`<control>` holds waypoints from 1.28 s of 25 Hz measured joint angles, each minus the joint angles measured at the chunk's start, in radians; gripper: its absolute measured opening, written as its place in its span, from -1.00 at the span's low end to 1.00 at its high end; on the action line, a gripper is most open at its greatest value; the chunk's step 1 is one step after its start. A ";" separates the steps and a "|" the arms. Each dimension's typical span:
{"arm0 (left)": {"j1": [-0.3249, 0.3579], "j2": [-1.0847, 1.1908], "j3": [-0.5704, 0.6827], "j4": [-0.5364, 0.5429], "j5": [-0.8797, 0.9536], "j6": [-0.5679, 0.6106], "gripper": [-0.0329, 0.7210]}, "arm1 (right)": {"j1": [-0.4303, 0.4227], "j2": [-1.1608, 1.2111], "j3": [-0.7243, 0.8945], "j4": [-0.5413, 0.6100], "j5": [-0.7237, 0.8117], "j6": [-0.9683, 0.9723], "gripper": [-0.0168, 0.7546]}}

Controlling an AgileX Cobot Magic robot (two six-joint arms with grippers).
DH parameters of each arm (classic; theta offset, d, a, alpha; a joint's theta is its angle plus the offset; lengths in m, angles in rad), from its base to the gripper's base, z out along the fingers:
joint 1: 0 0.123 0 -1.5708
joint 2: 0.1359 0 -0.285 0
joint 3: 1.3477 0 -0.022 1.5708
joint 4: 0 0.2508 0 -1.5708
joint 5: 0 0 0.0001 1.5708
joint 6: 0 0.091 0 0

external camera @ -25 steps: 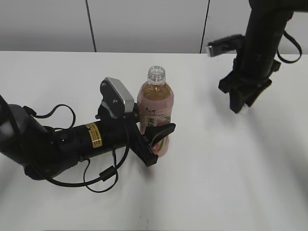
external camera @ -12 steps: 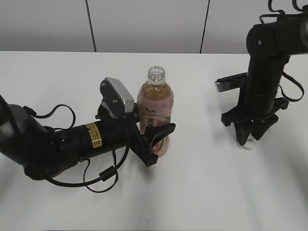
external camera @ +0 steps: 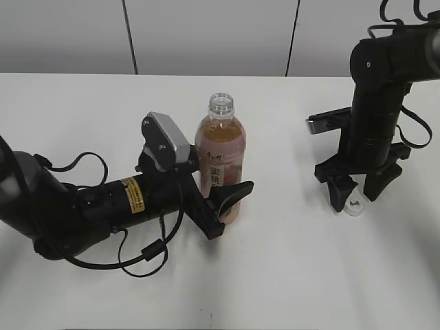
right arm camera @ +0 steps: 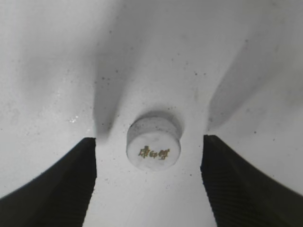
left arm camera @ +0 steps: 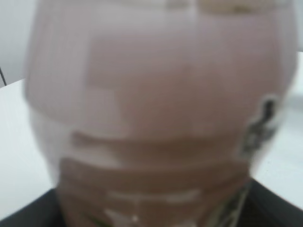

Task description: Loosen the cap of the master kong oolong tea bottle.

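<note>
The master kong oolong tea bottle (external camera: 221, 155) stands upright on the white table with its neck open. My left gripper (external camera: 221, 203) is opening around its lower body; in the left wrist view the bottle (left arm camera: 156, 118) fills the frame, blurred. The white cap (external camera: 355, 205) lies flat on the table at the right. My right gripper (external camera: 355, 194) points down over it, open, with a finger on each side and not touching it. In the right wrist view the cap (right arm camera: 153, 144) shows gold lettering and sits between the two dark fingers (right arm camera: 149, 175).
The white table (external camera: 295, 275) runs back to a grey panelled wall (external camera: 206, 34). The left arm's black body and loose cables (external camera: 96, 206) lie low across the front left of the table.
My right arm came down to the table, opened and left the cap lying there. The left gripper and the bottle have stayed in place.
</note>
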 joint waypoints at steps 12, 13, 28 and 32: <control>0.041 0.000 0.094 -0.048 -0.026 0.004 0.61 | -0.001 -0.060 0.000 0.006 0.000 0.000 0.40; 0.050 -0.006 0.103 -0.048 -0.025 0.004 0.61 | -0.001 -0.071 0.000 0.009 0.000 0.000 0.40; 0.098 -0.274 0.376 -0.133 -0.030 0.005 0.62 | -0.001 -0.155 0.000 0.011 0.071 -0.001 0.40; 0.109 -0.347 0.434 -0.428 -0.030 -0.016 0.62 | -0.001 -0.160 0.000 0.011 0.083 -0.001 0.40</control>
